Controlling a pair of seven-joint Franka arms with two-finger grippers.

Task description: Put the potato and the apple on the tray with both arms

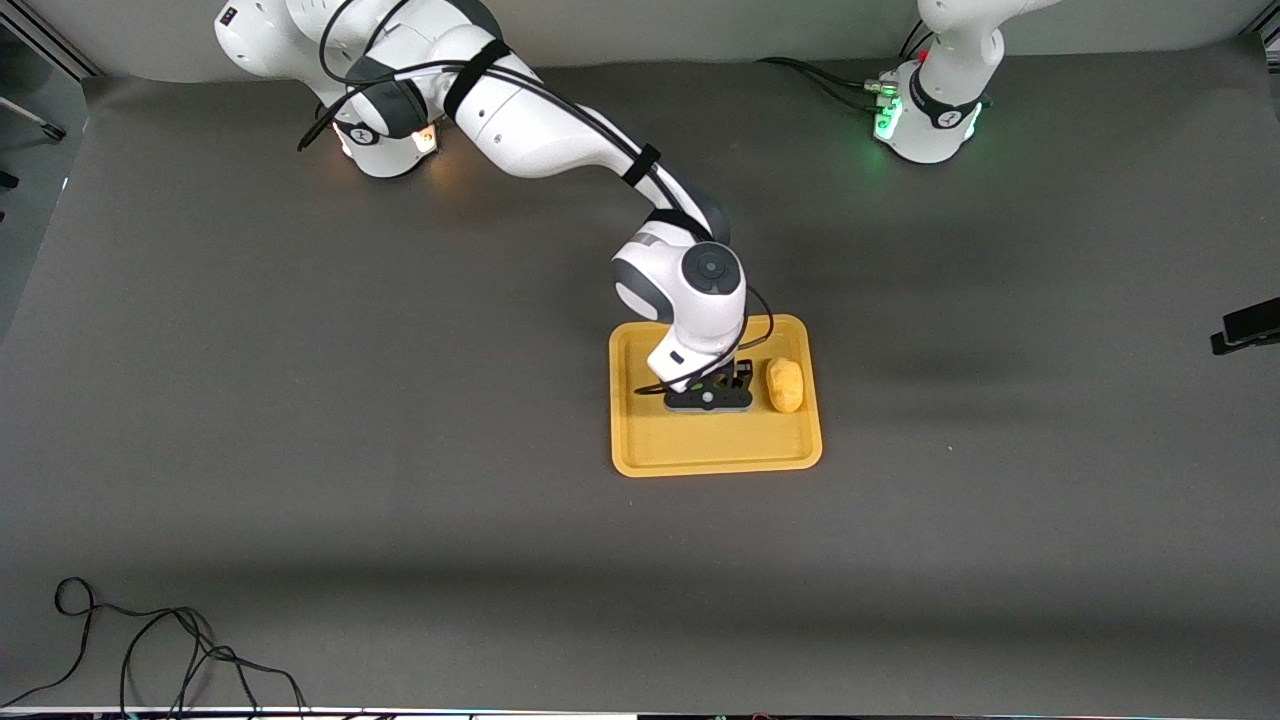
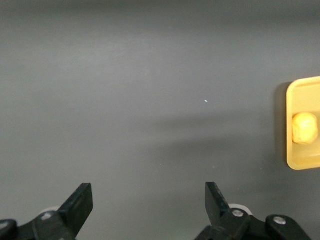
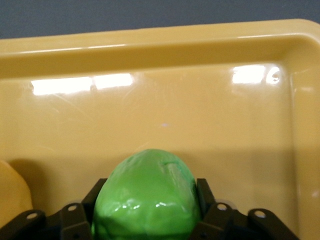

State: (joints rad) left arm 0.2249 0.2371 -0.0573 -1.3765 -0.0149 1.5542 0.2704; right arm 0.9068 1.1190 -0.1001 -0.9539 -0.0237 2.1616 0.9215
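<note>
The yellow-orange tray (image 1: pixel 700 445) lies mid-table. The potato (image 1: pixel 785 385) lies in it, toward the left arm's end. My right gripper (image 1: pixel 712 385) is down inside the tray beside the potato and is opening around the green apple (image 3: pixel 147 195), which the hand mostly hides in the front view. The right wrist view shows the tray's rim (image 3: pixel 165 55) and the potato's edge (image 3: pixel 12 192). My left gripper (image 2: pixel 148 195) is open and empty over bare mat, just showing at the front view's right edge. Its wrist view shows the tray (image 2: pixel 300 92) and the potato (image 2: pixel 304 128) at its edge.
A dark grey mat covers the table. A loose black cable (image 1: pixel 150 650) lies at the front edge toward the right arm's end. Part of my left gripper juts in at the left arm's end. The left arm's green-lit base (image 1: pixel 930 110) stands at the back.
</note>
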